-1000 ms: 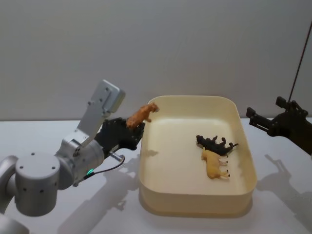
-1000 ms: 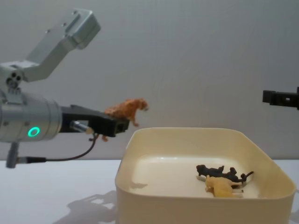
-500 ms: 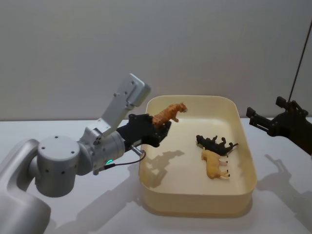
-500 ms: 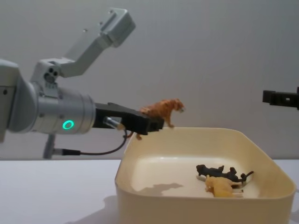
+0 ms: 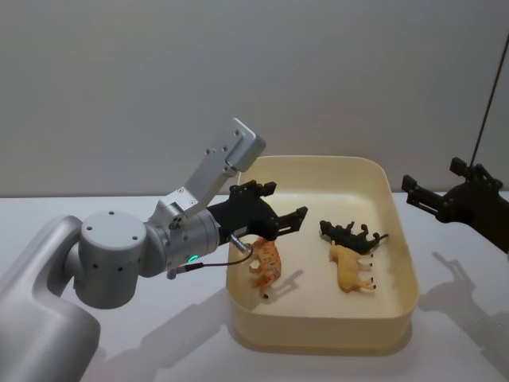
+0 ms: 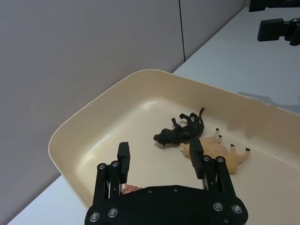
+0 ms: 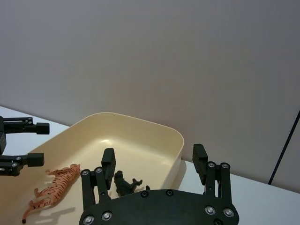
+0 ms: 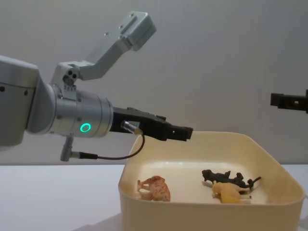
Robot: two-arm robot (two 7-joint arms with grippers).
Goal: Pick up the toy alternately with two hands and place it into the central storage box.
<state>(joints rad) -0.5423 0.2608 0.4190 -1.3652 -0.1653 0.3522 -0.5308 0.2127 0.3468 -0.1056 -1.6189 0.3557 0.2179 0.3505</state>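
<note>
An orange tiger toy [image 5: 266, 267] lies on its side on the floor of the cream-yellow storage box [image 5: 318, 338], in its left part; the chest view shows the tiger [image 8: 155, 188] behind the box's front wall [image 8: 192, 216]. My left gripper [image 5: 285, 203] hovers open just above it, over the box's left side, with nothing between its fingers [image 6: 123, 157]. My right gripper [image 5: 408, 191] hangs open in the air to the right of the box, away from the toys. In the right wrist view the tiger [image 7: 54, 185] rests free inside the box [image 7: 140, 123].
A black animal toy [image 5: 350, 233] and a tan animal toy [image 5: 351, 270] lie side by side in the right half of the box. The box stands on a white table [image 5: 119, 350] before a grey wall. A thin black cable [image 5: 485, 103] hangs at the far right.
The left gripper moved right over the box and opened. The orange tiger dropped from it onto the box floor. The right arm has not moved.
</note>
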